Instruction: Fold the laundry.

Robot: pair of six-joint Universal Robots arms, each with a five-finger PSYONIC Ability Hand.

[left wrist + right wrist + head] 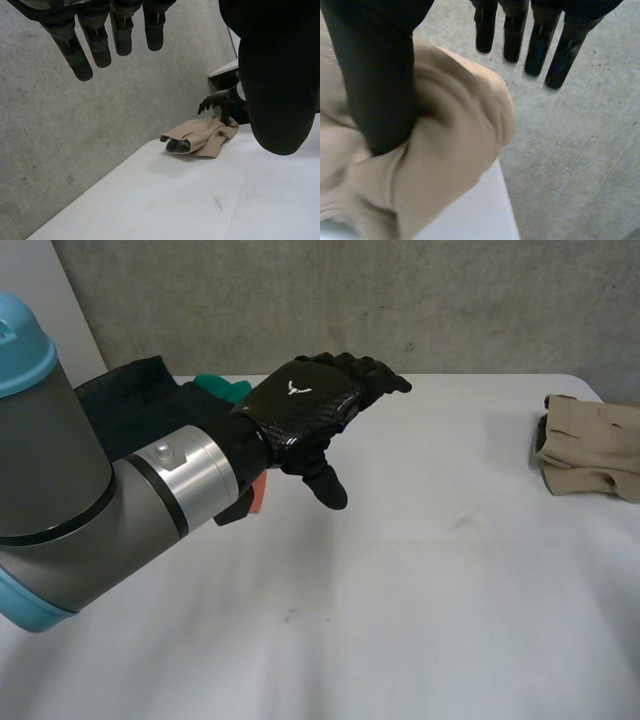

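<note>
Tan garment | right hand thumb on it, fingers straight | left hand relaxed | dark pile behind

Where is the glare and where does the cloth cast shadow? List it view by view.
Head view: a dull sheen on the back of the left hand, no glare on the table. Left wrist view: the beige cloth throws a soft shadow on the table, away from the right hand. Right wrist view: its creases darken under that hand's thumb.
</note>
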